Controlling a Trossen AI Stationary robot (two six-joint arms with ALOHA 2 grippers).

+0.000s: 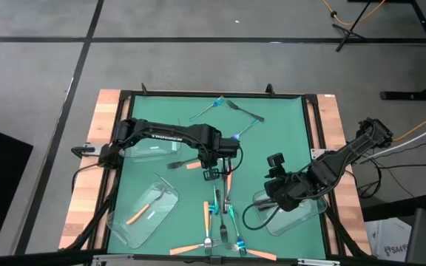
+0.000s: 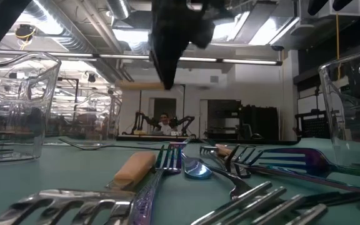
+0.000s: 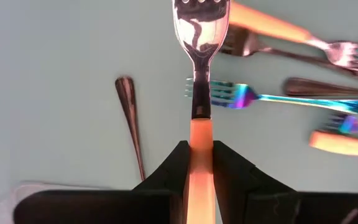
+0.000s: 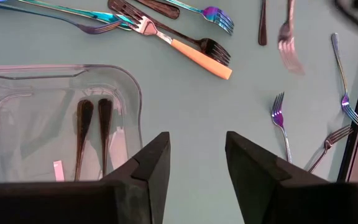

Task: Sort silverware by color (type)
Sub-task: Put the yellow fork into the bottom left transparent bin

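Left wrist view: the left fingers are clamped on an orange fork by its handle, held over the counter above the loose forks at mid-table. Farther right, the right fingers stand apart, empty, beside a tray holding two dark forks.

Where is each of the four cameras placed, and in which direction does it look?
High: above, straight down on the green table; both arms show.
Low: table height, level across the forks; one arm hangs from above.
Left wrist: down past the left gripper, shut on the orange-handled fork.
Right wrist: down past the open right gripper beside a clear tray.
Shared: the high view shows that fork too.
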